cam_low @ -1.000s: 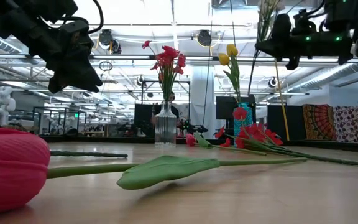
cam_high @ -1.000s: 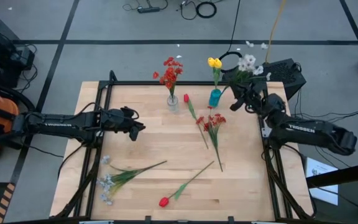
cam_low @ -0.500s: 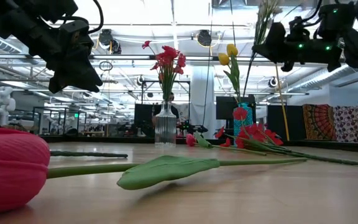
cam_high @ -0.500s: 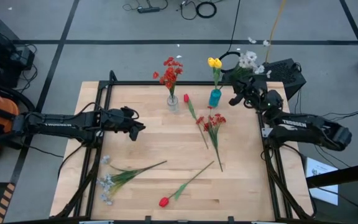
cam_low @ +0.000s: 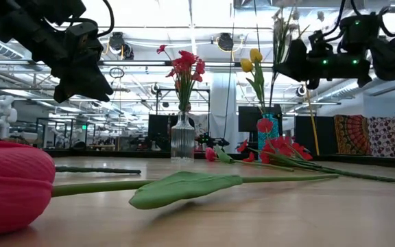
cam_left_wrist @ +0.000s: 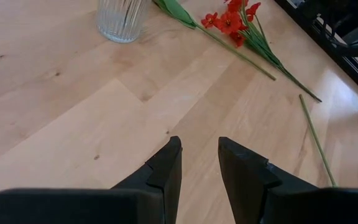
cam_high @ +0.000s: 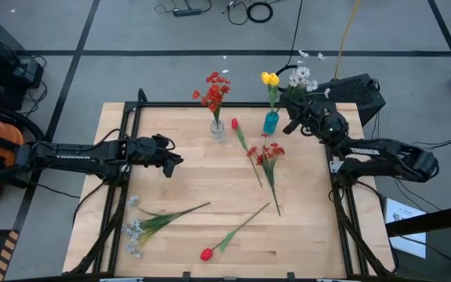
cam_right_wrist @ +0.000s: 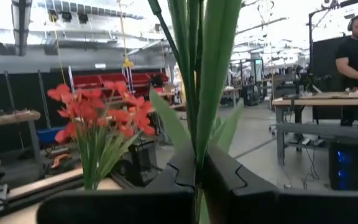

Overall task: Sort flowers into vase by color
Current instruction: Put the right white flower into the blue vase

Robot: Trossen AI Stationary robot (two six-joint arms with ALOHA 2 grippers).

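From above, the right gripper [cam_high: 297,117] is up at the far right corner of the desk [cam_high: 186,180], jaws clenched on a white spray [cam_high: 301,78], just beside the teal vase [cam_high: 271,123] with the yellow tulip [cam_high: 269,79]. Red flowers [cam_high: 216,88] sit in the clear vase [cam_high: 218,129]. More red ones [cam_high: 268,153], a white spray [cam_high: 143,225] and a red tulip [cam_high: 207,253] lie flat on the desk.

Low view: the tulip [cam_low: 12,185] fills the near left.

Left wrist: the left gripper [cam_left_wrist: 199,163] hangs over bare wood, jaws released.

Right wrist: green stems [cam_right_wrist: 197,74] pinched between the jaws.
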